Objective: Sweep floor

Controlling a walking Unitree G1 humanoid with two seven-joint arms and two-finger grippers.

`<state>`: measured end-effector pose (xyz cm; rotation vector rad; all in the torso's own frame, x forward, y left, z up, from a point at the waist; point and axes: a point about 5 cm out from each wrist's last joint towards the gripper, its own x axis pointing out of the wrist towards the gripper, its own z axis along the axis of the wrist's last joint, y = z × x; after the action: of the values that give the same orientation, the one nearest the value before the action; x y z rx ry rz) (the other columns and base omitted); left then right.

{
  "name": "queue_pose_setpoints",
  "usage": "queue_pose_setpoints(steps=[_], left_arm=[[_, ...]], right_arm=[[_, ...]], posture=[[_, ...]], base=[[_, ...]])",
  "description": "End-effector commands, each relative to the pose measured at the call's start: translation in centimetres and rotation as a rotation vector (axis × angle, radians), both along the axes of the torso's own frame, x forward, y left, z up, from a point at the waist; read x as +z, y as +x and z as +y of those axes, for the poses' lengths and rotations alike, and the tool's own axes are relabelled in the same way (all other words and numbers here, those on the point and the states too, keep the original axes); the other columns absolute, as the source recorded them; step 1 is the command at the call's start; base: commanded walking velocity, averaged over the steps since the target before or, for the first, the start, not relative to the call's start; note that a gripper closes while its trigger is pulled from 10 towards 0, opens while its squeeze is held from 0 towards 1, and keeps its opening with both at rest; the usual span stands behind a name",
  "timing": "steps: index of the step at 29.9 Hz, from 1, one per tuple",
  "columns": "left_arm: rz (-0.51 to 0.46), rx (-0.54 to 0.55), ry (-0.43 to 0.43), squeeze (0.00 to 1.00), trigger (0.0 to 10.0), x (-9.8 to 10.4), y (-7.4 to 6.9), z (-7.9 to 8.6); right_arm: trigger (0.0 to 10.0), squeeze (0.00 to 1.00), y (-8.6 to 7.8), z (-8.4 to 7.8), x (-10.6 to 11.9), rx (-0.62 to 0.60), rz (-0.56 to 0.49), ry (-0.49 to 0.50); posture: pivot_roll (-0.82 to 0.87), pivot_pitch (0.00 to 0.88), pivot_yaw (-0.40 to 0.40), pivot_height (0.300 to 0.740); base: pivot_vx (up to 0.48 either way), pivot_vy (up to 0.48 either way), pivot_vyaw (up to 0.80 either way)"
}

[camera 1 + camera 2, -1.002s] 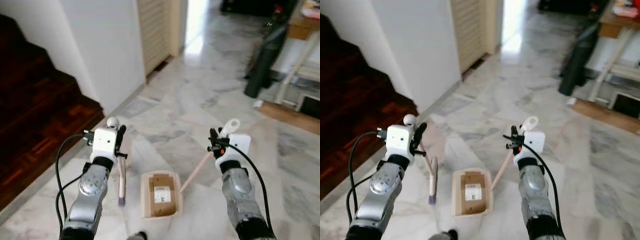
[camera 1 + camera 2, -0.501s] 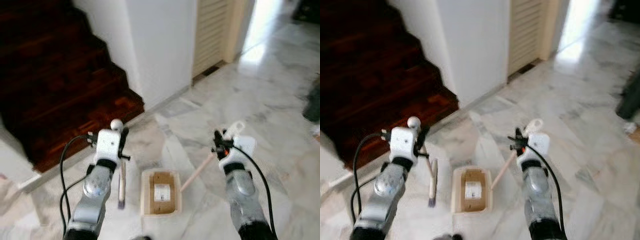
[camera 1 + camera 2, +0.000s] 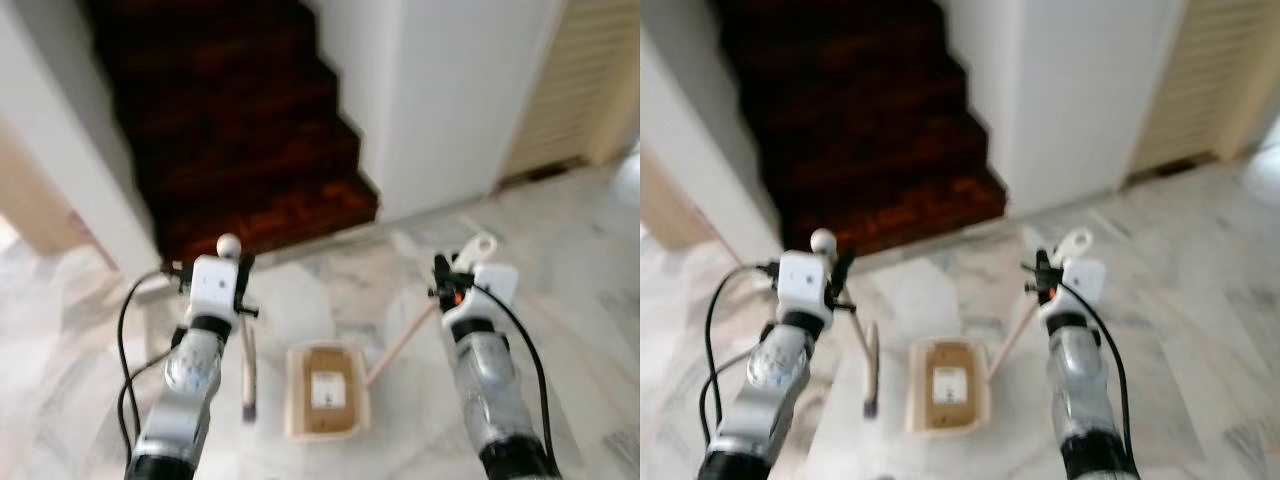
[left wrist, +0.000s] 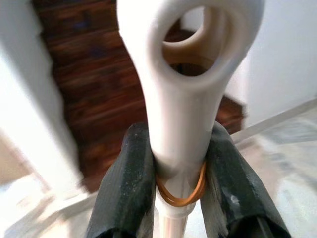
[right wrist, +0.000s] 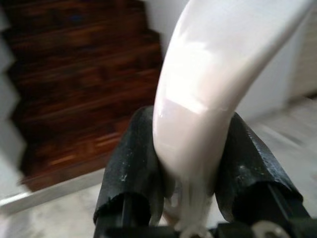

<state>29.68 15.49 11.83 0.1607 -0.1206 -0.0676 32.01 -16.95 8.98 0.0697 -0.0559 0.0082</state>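
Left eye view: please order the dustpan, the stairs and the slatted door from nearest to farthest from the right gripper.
1. Dustpan: on the floor, below and left of the right gripper, which holds its handle.
2. Stairs: ahead, to the left.
3. Slatted door: far right.

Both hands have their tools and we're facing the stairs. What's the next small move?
Probably keep turning left, with the dustpan and brush held as they are. The left hand grips the brush handle and the right hand the dustpan handle.
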Motion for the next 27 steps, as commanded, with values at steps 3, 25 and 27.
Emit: queue_pose_setpoints(steps=[3,25,27], left_arm=[[-0.052,0.006,0.018,0.00,10.0,1.21,0.18,0.07],[-0.034,0.003,0.001,0.00,10.0,1.01,0.16,-0.07],[-0.032,0.002,0.000,0.00,10.0,1.00,0.14,-0.11]], right_arm=[[10.0,0.00,0.35,0.13,1.23,-0.005,-0.052,0.051],[10.0,0.00,0.54,-0.13,1.12,-0.019,-0.037,0.063],[10.0,0.00,0.55,-0.05,1.09,-0.016,-0.034,0.062]], posture=[[0.11,0.064,0.042,0.740],[0.11,0.059,0.043,0.740],[0.11,0.054,0.043,0.740]], base=[[0.000,0.000,0.27],[0.000,0.047,0.00],[0.000,0.000,0.00]])
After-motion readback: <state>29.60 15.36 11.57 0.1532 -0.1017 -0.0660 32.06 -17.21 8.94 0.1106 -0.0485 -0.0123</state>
